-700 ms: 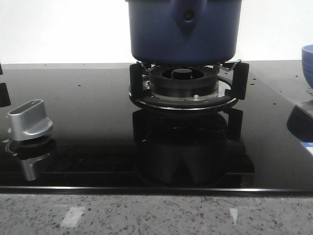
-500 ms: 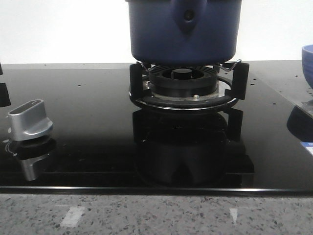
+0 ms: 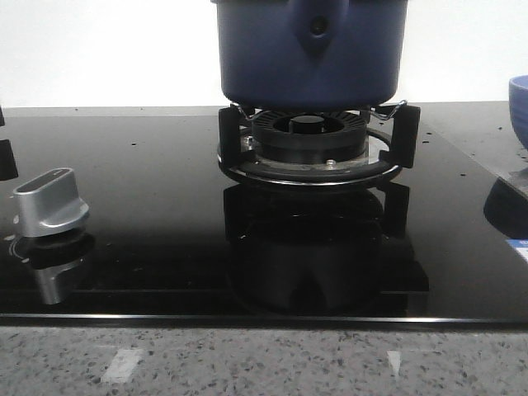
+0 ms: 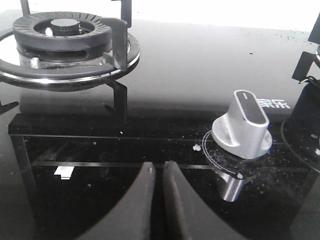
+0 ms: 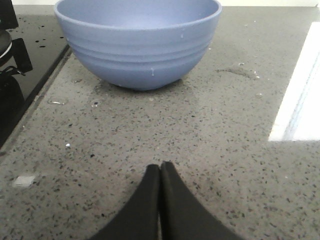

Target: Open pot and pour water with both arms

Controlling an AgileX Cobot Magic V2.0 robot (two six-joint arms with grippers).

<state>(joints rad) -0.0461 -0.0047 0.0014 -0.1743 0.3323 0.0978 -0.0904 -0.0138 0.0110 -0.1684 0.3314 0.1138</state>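
The dark navy pot (image 3: 312, 51) stands on the burner's black supports (image 3: 312, 148) at the back middle of the front view; its top and any lid are cut off by the frame. A teardrop handle bracket (image 3: 317, 29) faces me. Neither gripper shows in the front view. My left gripper (image 4: 157, 169) hovers over the black glass hob, fingers closed together with nothing between them, beside a silver knob (image 4: 243, 125). My right gripper (image 5: 160, 167) is shut and empty above the speckled counter, short of a light-blue bowl (image 5: 137, 40).
A second, bare burner (image 4: 62, 42) appears in the left wrist view. The silver knob (image 3: 49, 200) sits at the hob's left front. The light-blue bowl (image 3: 519, 103) is at the far right edge. Granite counter (image 3: 264, 359) borders the glass hob (image 3: 148, 247) in front.
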